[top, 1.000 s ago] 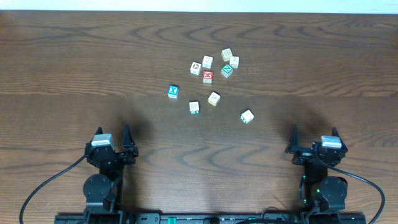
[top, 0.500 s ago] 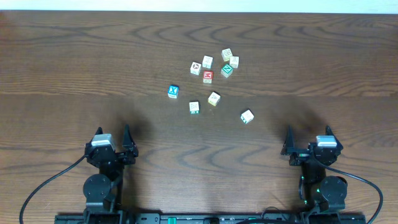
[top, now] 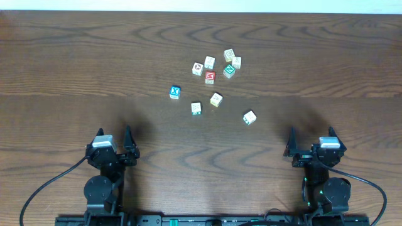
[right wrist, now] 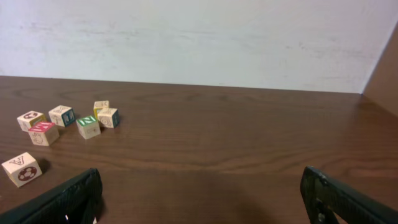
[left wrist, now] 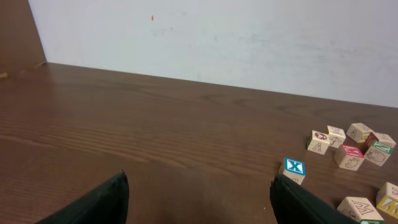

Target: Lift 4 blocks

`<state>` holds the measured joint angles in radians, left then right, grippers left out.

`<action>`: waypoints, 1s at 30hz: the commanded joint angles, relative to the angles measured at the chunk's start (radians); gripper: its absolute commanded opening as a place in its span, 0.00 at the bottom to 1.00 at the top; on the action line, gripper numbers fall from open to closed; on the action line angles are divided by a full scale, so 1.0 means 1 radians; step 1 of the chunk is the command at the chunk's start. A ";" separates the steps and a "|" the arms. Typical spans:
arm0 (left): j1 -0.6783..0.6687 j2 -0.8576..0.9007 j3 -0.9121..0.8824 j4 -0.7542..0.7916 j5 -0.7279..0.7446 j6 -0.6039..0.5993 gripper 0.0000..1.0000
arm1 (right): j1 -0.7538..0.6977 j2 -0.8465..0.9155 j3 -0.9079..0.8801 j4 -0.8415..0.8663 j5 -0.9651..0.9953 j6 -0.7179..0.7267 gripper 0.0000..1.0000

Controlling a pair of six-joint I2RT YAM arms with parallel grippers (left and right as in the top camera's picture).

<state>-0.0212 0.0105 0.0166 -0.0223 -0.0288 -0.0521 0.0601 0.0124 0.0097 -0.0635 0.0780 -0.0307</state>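
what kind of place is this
Likely a robot lab test bench, not a home: two cabled robot arms mounted at the edge of a wood-grain table, a plain white wall behind, and alphabet blocks scattered like practice objects.

Looks like a robotics lab or test bench. Bare dark wood-grain table (top: pixel 63 63), plain off-white wall (left wrist: pixel 217 37) behind. Two robot arms (top: pixel 103 169) mounted at near edge on a black rail (top: pixel 201 221), cables (top: pixel 61 174) trailing off. Toy alphabet cubes (top: pixel 196 108) scattered as props.
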 commanded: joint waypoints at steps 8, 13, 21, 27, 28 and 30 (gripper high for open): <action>0.005 -0.005 -0.013 -0.048 -0.012 -0.002 0.73 | -0.007 -0.006 -0.004 -0.008 -0.048 -0.008 0.99; 0.005 -0.005 -0.013 -0.048 -0.012 -0.002 0.73 | -0.007 -0.006 -0.004 -0.006 -0.183 -0.007 0.99; 0.005 -0.005 -0.013 -0.048 -0.012 -0.002 0.73 | -0.007 -0.006 -0.004 0.000 -0.242 -0.007 0.99; 0.005 -0.005 -0.013 -0.048 -0.012 -0.002 0.73 | -0.007 -0.006 -0.004 0.007 -0.332 0.019 0.99; 0.005 -0.005 -0.013 -0.048 -0.012 -0.002 0.73 | -0.007 -0.006 -0.004 0.007 -0.343 0.019 0.99; 0.005 -0.005 -0.013 -0.048 -0.012 -0.002 0.73 | -0.007 -0.006 -0.003 0.007 -0.354 0.019 0.99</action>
<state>-0.0212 0.0105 0.0166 -0.0227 -0.0288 -0.0521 0.0601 0.0124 0.0097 -0.0563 -0.2142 -0.0265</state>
